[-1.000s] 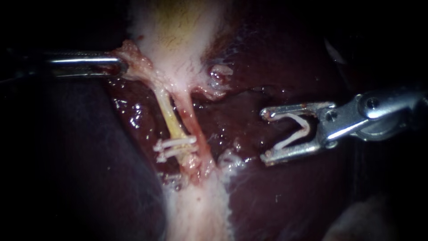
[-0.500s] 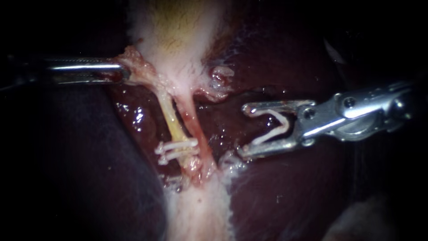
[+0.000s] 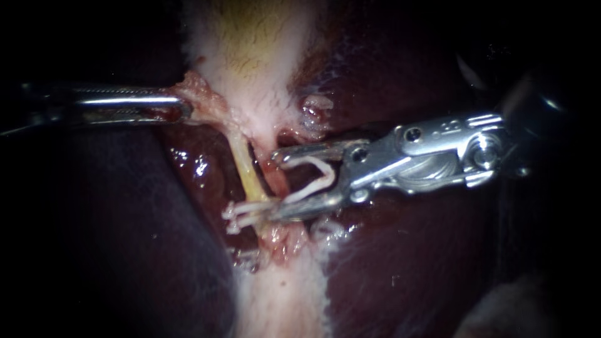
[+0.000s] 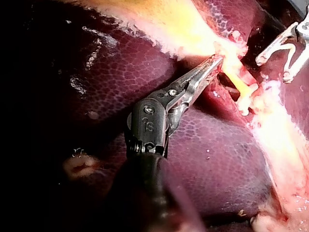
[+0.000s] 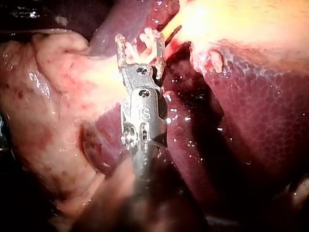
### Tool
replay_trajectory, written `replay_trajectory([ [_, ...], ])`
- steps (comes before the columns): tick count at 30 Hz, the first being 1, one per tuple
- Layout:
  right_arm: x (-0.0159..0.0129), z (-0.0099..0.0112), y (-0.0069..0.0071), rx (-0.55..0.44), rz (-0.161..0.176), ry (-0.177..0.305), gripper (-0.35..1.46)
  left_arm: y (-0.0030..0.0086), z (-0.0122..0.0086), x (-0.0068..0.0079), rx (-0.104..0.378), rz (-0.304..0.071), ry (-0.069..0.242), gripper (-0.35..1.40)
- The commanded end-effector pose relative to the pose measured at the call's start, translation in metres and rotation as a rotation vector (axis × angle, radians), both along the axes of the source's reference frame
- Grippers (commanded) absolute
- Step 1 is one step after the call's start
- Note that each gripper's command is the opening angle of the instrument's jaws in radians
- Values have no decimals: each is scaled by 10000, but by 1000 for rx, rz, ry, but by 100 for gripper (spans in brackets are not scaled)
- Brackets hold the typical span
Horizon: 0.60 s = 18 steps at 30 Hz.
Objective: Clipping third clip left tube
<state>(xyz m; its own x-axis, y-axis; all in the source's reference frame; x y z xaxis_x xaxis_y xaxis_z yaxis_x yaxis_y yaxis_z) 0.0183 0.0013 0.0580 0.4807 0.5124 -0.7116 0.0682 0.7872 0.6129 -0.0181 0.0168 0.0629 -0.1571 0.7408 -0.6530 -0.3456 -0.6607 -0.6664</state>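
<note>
Nearest the endoscope, the right instrument is being held almost level over the liver, its shaft coming in from the right and its wrist being kept nearly straight. Its jaws are being kept wide apart, and a white clip, unclosed and V-shaped, is being carried between them, one leg being touched by each jaw. The jaw tips are being presented at the two tubes running down from the gallbladder. The pink right tube is being met first, just at the tips, and the yellow left tube is lying just beyond it. The lower jaw tip is being seen over the ends of the two closed clips sitting low on the left tube. Whether the left tube is being enclosed cannot be told from the endoscope; in the left wrist view the tips are being shown beside that tube, apart from it, not around it. Farther back, the left instrument is being held level from the left, its slim jaws being pressed together on a flap of pink tissue at the gallbladder's lower edge, the flap being pulled sideways toward the liver's left side
</note>
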Motion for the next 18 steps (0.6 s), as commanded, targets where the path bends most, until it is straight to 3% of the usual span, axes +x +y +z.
replay_trajectory([
  [1, 2, 2, -1, 6, -1, -1, 48, 0, 0, 0, 0, 0, 0, -35],
  [18, 18, 65, 2, 30, 20, -32, 49, -1, 0, -1, 0, 2, -1, -35],
])
